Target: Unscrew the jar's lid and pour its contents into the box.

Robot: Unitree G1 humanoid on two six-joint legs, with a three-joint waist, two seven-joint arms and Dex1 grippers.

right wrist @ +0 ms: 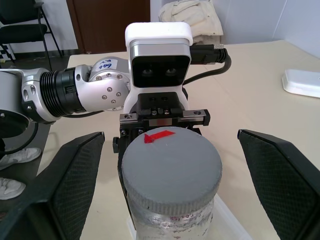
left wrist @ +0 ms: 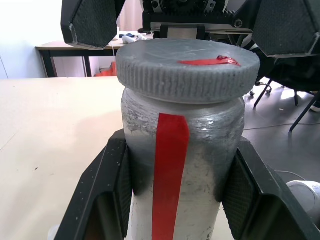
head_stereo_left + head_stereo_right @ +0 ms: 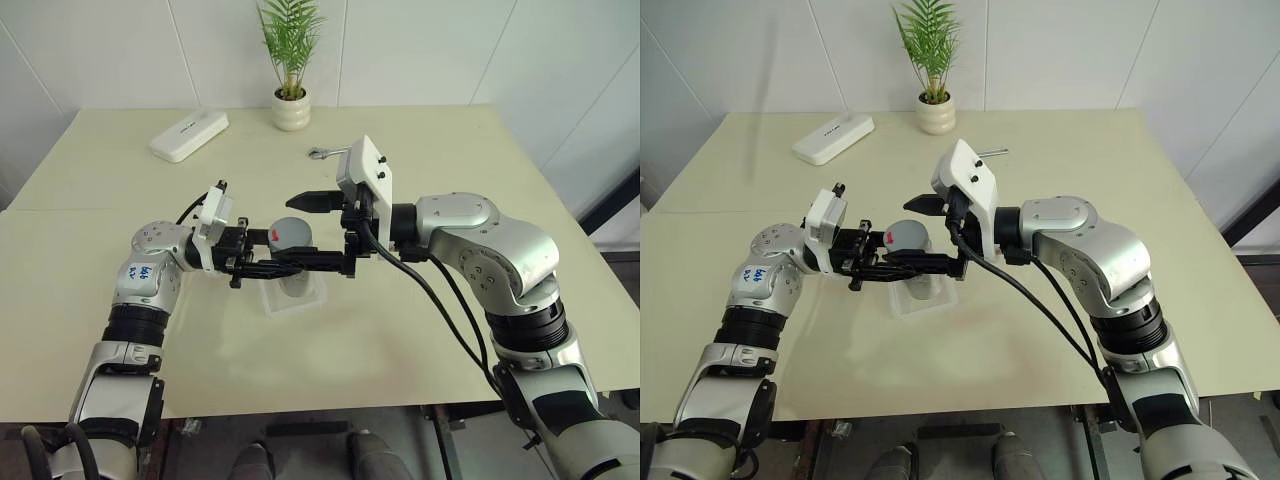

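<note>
The silvery jar (image 2: 175, 165) with its red stripe stands upright, my left gripper (image 3: 262, 263) shut on its body just under the lid. Its grey ribbed lid (image 1: 171, 167) with a red mark on top sits on the jar. My right gripper (image 3: 287, 234) comes in from the opposite side, open, one finger (image 1: 75, 185) on each side of the lid with a gap to it. The jar hangs right over the clear plastic box (image 3: 310, 298) on the table. The contents are hidden inside the jar.
A white oblong device (image 3: 189, 135) lies at the table's far left. A potted plant (image 3: 291, 108) stands at the back centre, with a small metal tool (image 3: 325, 153) to its right. A seam runs across the table (image 3: 80, 300) on the left.
</note>
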